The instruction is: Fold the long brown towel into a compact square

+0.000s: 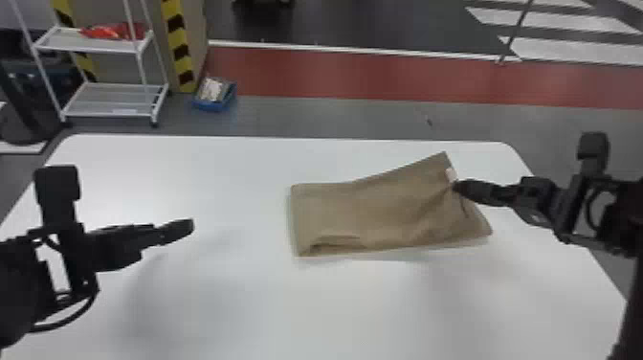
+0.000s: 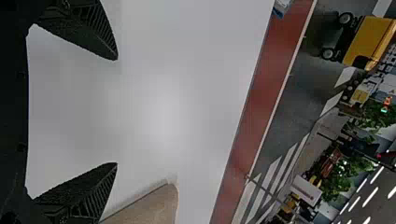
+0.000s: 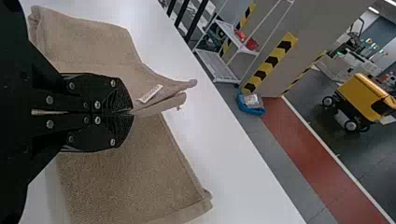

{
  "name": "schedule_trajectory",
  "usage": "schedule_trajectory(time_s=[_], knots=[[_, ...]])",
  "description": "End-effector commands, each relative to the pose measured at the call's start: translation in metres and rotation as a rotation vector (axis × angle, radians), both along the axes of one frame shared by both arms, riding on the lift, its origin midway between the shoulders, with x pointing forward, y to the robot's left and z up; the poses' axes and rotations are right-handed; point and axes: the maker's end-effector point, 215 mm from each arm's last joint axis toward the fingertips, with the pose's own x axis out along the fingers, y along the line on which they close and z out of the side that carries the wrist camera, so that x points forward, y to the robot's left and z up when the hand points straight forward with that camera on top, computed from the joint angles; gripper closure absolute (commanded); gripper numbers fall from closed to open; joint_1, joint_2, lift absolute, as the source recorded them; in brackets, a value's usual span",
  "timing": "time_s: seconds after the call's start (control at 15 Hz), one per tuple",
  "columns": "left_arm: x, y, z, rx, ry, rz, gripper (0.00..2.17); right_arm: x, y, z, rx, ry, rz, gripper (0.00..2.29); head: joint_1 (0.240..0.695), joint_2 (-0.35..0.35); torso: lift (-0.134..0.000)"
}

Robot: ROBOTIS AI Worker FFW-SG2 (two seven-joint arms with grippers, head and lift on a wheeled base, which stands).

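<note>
The brown towel (image 1: 373, 210) lies on the white table right of centre, folded into a wide strip, its right part raised and creased near a white label. At that end is my right gripper (image 1: 457, 186); in the right wrist view the right gripper (image 3: 130, 112) is shut on a pinched fold of the towel (image 3: 130, 172), beside the label. My left gripper (image 1: 191, 226) is over the table's left side, apart from the towel. In the left wrist view the left gripper (image 2: 116, 111) is open with nothing between its fingers, and a corner of the towel (image 2: 149, 205) shows nearby.
The white table (image 1: 215, 297) extends around the towel, its far edge behind it. Beyond on the floor stand a white shelf rack (image 1: 112, 98) and a blue bin (image 1: 214, 103). A yellow cart (image 3: 362, 98) is farther off.
</note>
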Motion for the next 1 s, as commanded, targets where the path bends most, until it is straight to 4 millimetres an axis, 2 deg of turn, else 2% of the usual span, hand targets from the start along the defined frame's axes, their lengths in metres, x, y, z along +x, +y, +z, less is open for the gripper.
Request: schedule_trajectory(time_s=[0.0,0.07,0.13,0.2,0.27,0.33,0.47,0.6,0.73,0.8,0.93], knots=[[-0.002,0.001,-0.002,0.006,0.005,0.002,0.08,0.004,-0.014,0.012,0.001,-0.015,-0.022,1.18,0.695,-0.119,-0.120],[-0.003,0.002,-0.002,0.005,0.005,0.002,0.08,-0.002,-0.022,0.000,-0.033,0.017,-0.023,1.18,0.695,-0.123,-0.120],[-0.004,0.001,-0.003,0.005,0.007,0.000,0.08,-0.014,-0.026,-0.023,-0.043,0.061,-0.028,1.18,0.695,-0.128,-0.120],[-0.006,0.000,-0.005,0.005,0.011,-0.001,0.08,-0.020,-0.025,-0.038,-0.038,0.087,-0.027,1.18,0.695,-0.135,-0.120],[-0.007,0.000,-0.006,0.006,0.013,-0.001,0.08,-0.021,-0.025,-0.043,-0.037,0.097,-0.029,1.18,0.695,-0.141,-0.120],[-0.007,0.000,-0.005,0.007,0.010,-0.002,0.08,-0.018,-0.029,-0.042,-0.044,0.085,-0.034,1.18,0.695,-0.145,-0.120],[-0.009,0.000,-0.006,0.008,0.017,-0.003,0.08,-0.011,-0.036,-0.028,-0.033,0.056,-0.047,1.18,0.695,-0.151,-0.120],[-0.009,0.000,-0.005,0.009,0.014,-0.003,0.08,-0.014,-0.038,-0.022,-0.016,0.048,-0.049,1.18,0.695,-0.156,-0.120],[-0.010,0.003,-0.005,0.008,0.014,0.003,0.08,-0.018,-0.058,-0.011,0.004,0.025,-0.090,1.18,0.695,-0.159,-0.120],[-0.012,0.003,-0.007,0.008,0.017,0.003,0.08,-0.019,-0.064,-0.013,-0.005,0.035,-0.094,1.18,0.695,-0.166,-0.120],[-0.012,0.000,-0.007,0.008,0.018,-0.004,0.08,-0.027,-0.053,-0.040,-0.035,0.085,-0.064,1.18,0.695,-0.180,-0.120]])
